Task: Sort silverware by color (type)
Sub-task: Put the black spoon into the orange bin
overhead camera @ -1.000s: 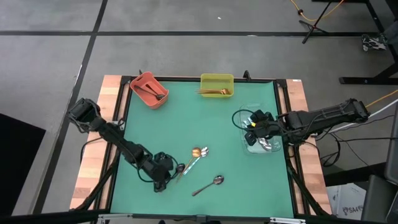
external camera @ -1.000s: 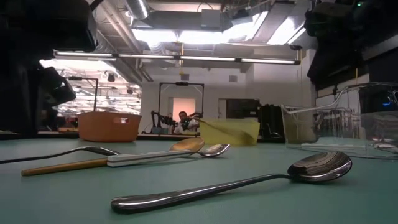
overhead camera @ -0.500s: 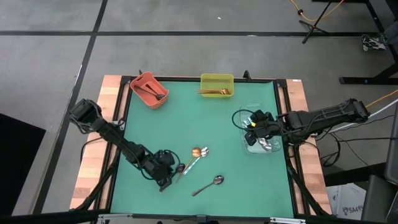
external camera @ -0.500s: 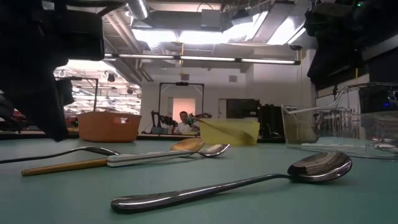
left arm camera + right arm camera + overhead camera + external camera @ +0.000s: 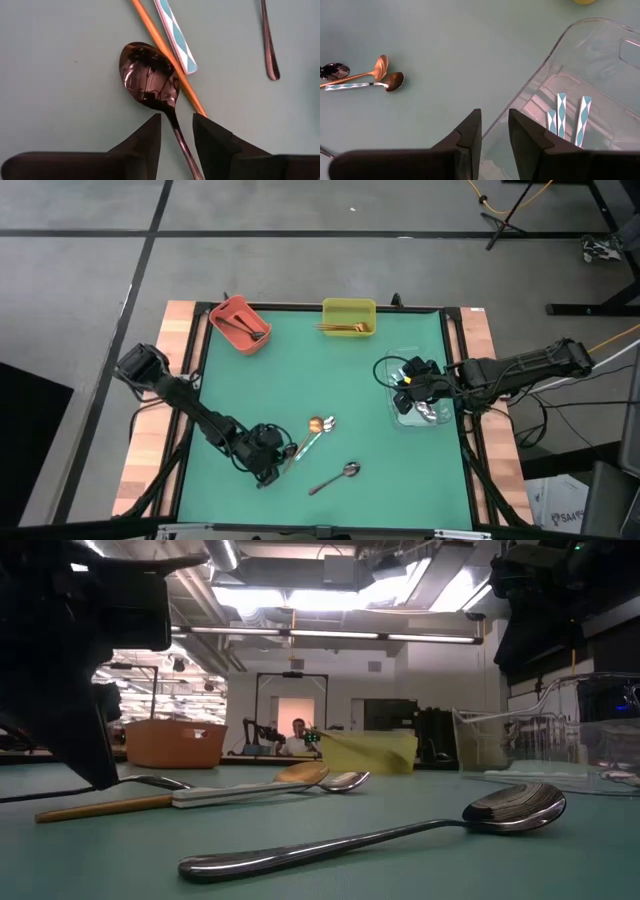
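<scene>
Since a second ago, left gripper [image 5: 175, 131] has slid over the black spoon [image 5: 149, 78], fingers parted astride its neck. Four spoons lie on the green mat [image 5: 300, 370]. Right gripper [image 5: 494, 131], empty, hovers slightly parted over the clear bin [image 5: 590, 65].

Grey floor [image 5: 300, 265], ceiling strip lights [image 5: 330, 637]

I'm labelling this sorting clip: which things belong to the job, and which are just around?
Job:
- black metal spoon between open left gripper fingers
- gold spoon
- teal-patterned-handle spoon
- dark spoon
- right gripper

Around:
- orange bin
- yellow bin
- clear tray
</scene>
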